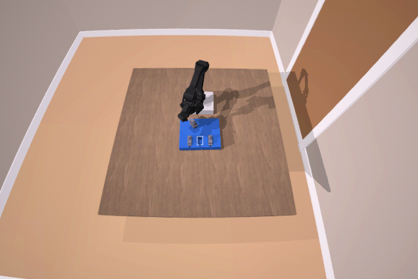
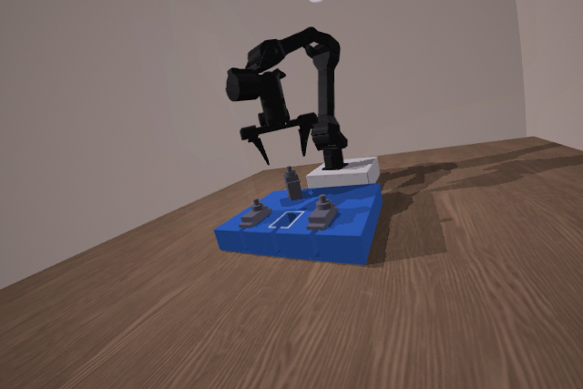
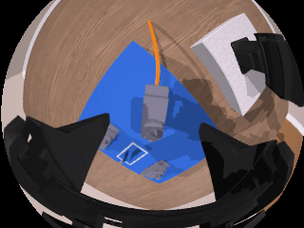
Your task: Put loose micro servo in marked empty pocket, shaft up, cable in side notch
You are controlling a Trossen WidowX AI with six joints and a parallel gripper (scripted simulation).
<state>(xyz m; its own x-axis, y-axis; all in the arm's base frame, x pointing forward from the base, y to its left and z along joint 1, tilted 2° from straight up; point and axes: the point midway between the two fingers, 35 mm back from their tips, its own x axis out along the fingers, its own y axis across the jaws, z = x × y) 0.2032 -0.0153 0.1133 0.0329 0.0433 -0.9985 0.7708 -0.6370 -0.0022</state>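
The loose grey servo [image 1: 192, 123] [image 2: 292, 184] [image 3: 155, 104] rests on the rear part of the blue deck [image 1: 183, 131] [image 2: 294, 243] [image 3: 114, 81], turned askew to the pocket. Its shaft points up in the exterior view. Its orange cable [image 3: 157, 62] runs back past the deck's edge in the wrist view. The empty pocket [image 1: 200, 140] [image 2: 288, 220] lies inside a white outline [image 1: 196, 140] [image 3: 140, 147] near the front edge. My gripper [image 2: 285, 159] [image 3: 155, 123] is open and empty above the loose servo, with one finger to each side of it in the wrist view.
Two seated grey servos flank the pocket, one on the left [image 1: 189, 140] [image 2: 255, 215] and one on the right [image 1: 210, 140] [image 2: 322, 214]. The arm's white base [image 1: 209, 102] [image 2: 339, 179] [image 3: 223, 66] stands behind the deck on the wooden table [image 1: 202, 184] [image 2: 282, 319].
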